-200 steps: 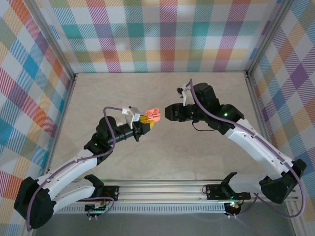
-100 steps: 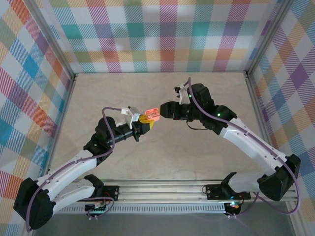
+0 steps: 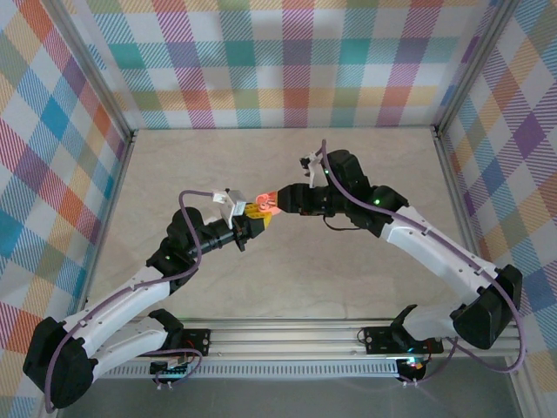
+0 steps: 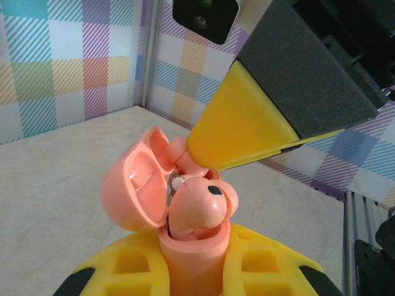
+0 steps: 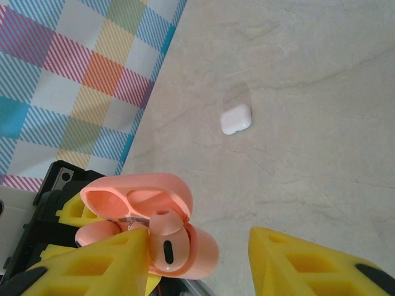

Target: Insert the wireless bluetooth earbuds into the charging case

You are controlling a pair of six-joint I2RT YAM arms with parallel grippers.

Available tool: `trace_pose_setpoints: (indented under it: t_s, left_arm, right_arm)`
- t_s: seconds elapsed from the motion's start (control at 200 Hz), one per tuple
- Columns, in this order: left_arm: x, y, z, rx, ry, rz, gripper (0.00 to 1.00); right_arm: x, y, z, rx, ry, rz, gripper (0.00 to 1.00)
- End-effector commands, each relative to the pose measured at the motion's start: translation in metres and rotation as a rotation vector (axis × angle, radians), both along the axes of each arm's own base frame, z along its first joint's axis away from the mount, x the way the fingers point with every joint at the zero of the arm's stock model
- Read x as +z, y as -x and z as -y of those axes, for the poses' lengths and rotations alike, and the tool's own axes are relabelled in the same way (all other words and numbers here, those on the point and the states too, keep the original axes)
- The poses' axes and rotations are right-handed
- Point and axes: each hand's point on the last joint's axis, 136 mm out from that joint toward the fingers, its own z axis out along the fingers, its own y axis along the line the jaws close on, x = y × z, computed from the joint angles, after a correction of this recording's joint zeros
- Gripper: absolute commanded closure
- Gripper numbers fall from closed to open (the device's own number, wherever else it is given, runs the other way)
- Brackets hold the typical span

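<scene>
A pinkish-orange charging case (image 3: pixel 268 205) is held up above the table with its lid (image 4: pixel 133 191) hinged open, and my left gripper (image 4: pixel 192 271) is shut on its body. A pinkish-orange earbud (image 5: pixel 165 243) stands in the case's mouth, stem down and partly sunk in; it also shows as a rounded lump (image 4: pixel 200 206) in the left wrist view. My right gripper (image 5: pixel 197 262) is open, its jaws wide apart. One of its yellow fingers (image 5: pixel 92 265) rests against the earbud and the case rim. The other finger (image 5: pixel 308 262) hangs free to the side.
A small closed white case (image 5: pixel 236 119) lies on the beige table (image 3: pixel 200 157) beyond the grippers. Plaid walls and metal posts (image 3: pixel 130 139) ring the table. Both arms meet near the table's middle.
My right gripper has moved left, from a short gap away to touching the open case and earbud. The left arm and the case have stayed in place.
</scene>
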Motion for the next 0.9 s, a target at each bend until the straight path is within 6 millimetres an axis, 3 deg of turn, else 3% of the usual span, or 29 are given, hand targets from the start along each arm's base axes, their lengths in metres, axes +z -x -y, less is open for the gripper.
trace_pose_setpoints:
  t_s: [0.0, 0.185, 0.465, 0.895]
  left_arm:
    - [0.014, 0.005, 0.0, -0.007, 0.034, 0.048, 1.0]
    - [0.014, 0.005, 0.0, -0.007, 0.03, 0.051, 1.0]
    - [0.011, 0.005, -0.001, -0.004, 0.026, 0.048, 1.0]
    - [0.001, 0.009, -0.002, -0.011, -0.013, 0.04, 1.0]
  right_arm:
    - [0.015, 0.0, -0.008, 0.029, -0.031, 0.032, 0.56]
    - [0.017, 0.001, -0.012, 0.046, -0.038, 0.034, 0.6]
    - [0.02, 0.003, -0.012, 0.059, -0.033, 0.052, 0.79]
    - [0.032, 0.008, 0.0, 0.147, 0.104, 0.18, 0.9]
